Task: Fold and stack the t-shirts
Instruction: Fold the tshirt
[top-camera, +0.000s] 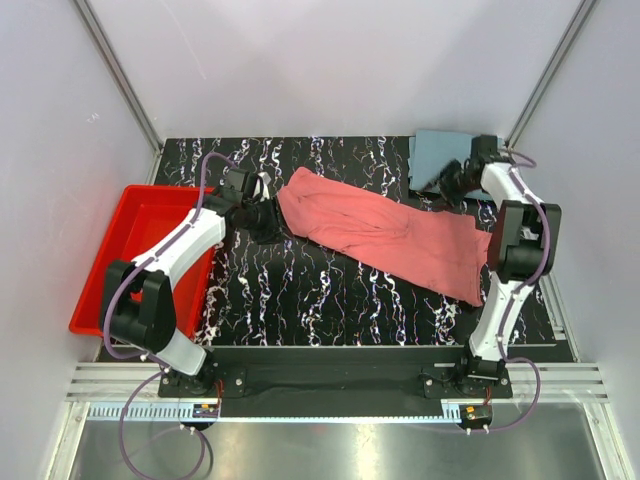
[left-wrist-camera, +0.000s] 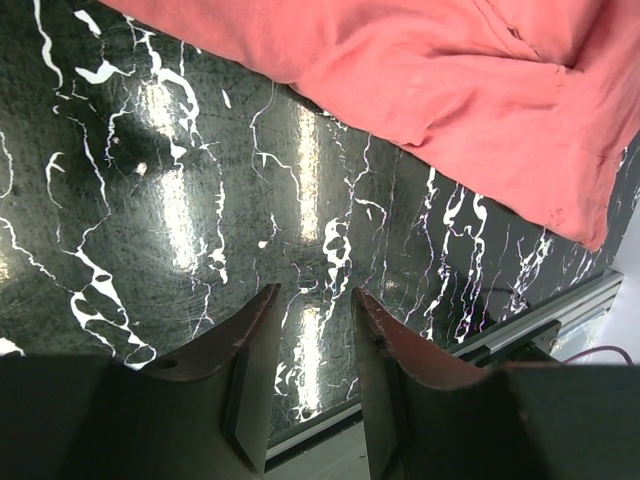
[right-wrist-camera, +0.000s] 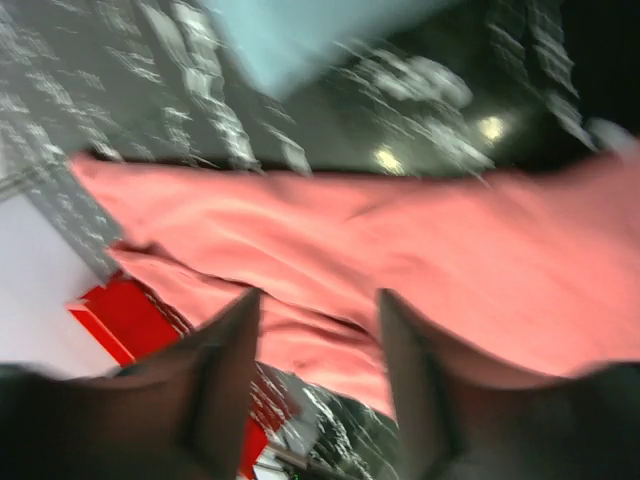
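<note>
Salmon-pink t-shirt (top-camera: 385, 232) diagonal on table (top-camera: 300, 300), left fingers (left-wrist-camera: 215, 352) apart beside its edge, right fingers (right-wrist-camera: 225, 360) apart above it

The grey-blue shirt (top-camera: 430, 155) is half hidden — behind the right arm (top-camera: 498, 183).

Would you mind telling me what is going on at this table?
A robot is folding t-shirts. The salmon-pink t-shirt lies stretched diagonally across the dark table. The left gripper is open over bare table near one end; the right gripper, blurred, looks open above the other. Neither holds it. The grey-blue t-shirt lies in the far right corner.
</note>
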